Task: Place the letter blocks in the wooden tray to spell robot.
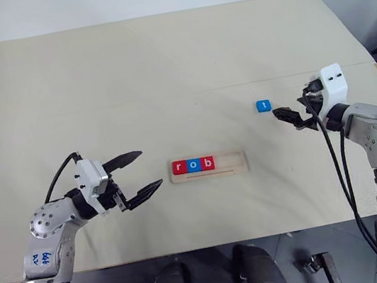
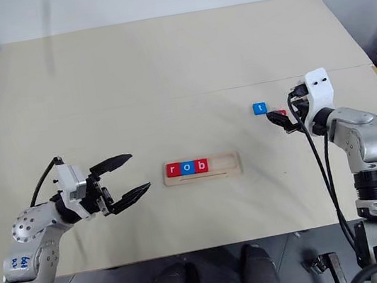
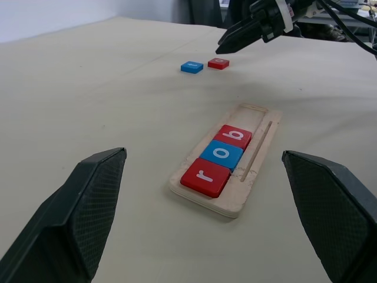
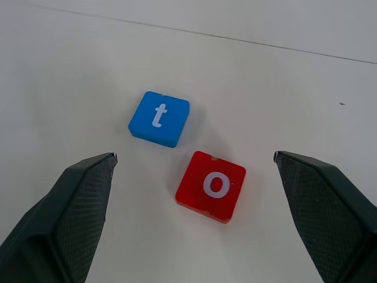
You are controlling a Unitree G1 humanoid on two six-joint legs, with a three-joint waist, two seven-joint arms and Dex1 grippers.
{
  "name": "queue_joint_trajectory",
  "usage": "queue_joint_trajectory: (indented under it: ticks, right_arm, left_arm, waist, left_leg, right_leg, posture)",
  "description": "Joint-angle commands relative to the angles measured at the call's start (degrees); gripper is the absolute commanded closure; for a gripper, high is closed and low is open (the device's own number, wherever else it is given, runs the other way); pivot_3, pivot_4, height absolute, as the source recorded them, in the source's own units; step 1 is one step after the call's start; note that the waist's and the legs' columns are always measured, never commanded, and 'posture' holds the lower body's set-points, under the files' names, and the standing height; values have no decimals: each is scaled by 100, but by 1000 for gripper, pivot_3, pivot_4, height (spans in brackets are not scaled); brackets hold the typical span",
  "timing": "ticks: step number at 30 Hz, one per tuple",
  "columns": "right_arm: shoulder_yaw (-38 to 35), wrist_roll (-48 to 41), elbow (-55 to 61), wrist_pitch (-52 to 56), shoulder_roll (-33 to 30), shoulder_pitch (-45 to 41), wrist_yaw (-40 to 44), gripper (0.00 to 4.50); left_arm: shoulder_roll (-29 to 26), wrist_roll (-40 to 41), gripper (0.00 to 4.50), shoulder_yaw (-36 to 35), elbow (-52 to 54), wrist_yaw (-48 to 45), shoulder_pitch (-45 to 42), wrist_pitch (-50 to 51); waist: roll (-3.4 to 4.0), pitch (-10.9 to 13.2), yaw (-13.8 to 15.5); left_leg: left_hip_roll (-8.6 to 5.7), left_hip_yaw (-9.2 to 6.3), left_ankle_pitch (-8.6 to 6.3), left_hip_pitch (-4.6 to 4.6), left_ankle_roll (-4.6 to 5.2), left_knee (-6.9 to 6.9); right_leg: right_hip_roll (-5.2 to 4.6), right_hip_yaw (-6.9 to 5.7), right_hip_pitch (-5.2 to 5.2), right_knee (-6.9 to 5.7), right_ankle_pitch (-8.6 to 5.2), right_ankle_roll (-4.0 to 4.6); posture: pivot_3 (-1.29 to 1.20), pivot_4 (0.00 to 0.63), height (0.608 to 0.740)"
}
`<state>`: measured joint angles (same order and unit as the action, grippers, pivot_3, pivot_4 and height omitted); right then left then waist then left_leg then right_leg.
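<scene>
Three letter blocks, a red r (image 1: 178, 167), a blue o (image 1: 192, 165) and a red b (image 1: 207, 163), are seated side by side at the left end of the wooden tray (image 1: 239, 166), whose long axis runs across the table (image 1: 161, 59) from the robot's left to its right; the two places at the tray's right end are seen to be unfilled. The two remaining blocks are found loose on the table, well apart from the tray and off to its right and farther back: a blue t (image 4: 159, 118) and a red o (image 4: 211, 186), lying just beside each other without touching. The red o is judged to be the block needed next, since the fourth place is open. The right gripper (image 4: 194, 218) is poised above this pair with its fingers spread wide and nothing between them, the red o lying between the fingers' lines and nearer than the t. The left gripper (image 1: 136, 173) is held just to the left of the tray, likewise spread and empty, and far from the loose blocks, so the pick is judged to fall to the right arm.
</scene>
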<state>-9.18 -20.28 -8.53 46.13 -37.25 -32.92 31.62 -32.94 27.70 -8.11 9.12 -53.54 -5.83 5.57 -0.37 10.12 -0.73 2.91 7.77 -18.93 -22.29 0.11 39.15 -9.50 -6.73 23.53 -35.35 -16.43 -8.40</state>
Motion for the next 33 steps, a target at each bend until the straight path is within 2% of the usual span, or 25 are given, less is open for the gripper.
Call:
queue_joint_trajectory:
  ticks: [1, 8, 17, 25, 28, 33]
  right_arm:
    - [10, 14, 197, 95, -52, -115, 13, 32]
    - [11, 148, 226, 158, -156, -269, -170, 32]
    - [-53, 499, -166, 726, 255, -525, -1285, 32]
    - [-161, 452, -316, 897, 596, -560, -1502, 32]
    - [-112, 451, -226, 1012, 697, -487, -1550, 577]
    - [-157, 423, -47, 1091, 800, -431, -1607, 2270]
  left_arm:
    - [6, 44, 0, -64, 246, 65, -44, -23]
    - [42, 15, 0, -23, 225, 108, -100, -64]
    - [58, -13, 0, 31, 175, 115, -192, -53]
    - [50, -12, 0, -19, 247, 130, -30, -68]
    - [39, -6, 0, -48, 233, 137, -33, -78]
    - [28, 9, 0, -48, 270, 137, -21, -58]
  waist:
    - [0, 0, 2]
    - [0, 0, -6]
    - [0, 0, -19]
    - [0, 0, -87]
    - [0, 0, -87]
    - [0, 0, -86]
  left_leg:
    - [0, 0, 0, 0, 0, 0]
    - [0, 1, 0, -1, 0, 0]
    - [0, 1, 0, -1, 0, 0]
    - [0, 2, 0, -4, -1, -2]
    - [1, 2, 0, -3, -1, -4]
    - [1, 2, 0, -2, -1, -3]
  right_leg:
    - [0, 0, 0, 0, 0, 0]
    - [0, 0, 1, 1, 0, 0]
    - [0, 0, 2, 0, 0, 0]
    - [0, 0, 4, 2, 0, 0]
    - [0, 0, 6, 0, 0, 0]
    - [0, 1, 4, -1, 0, 0]
  posture:
    - [0, 150, 740]
    - [0, 150, 740]
    - [0, 150, 740]
    - [0, 150, 740]
    - [0, 150, 740]
    - [0, 150, 740]
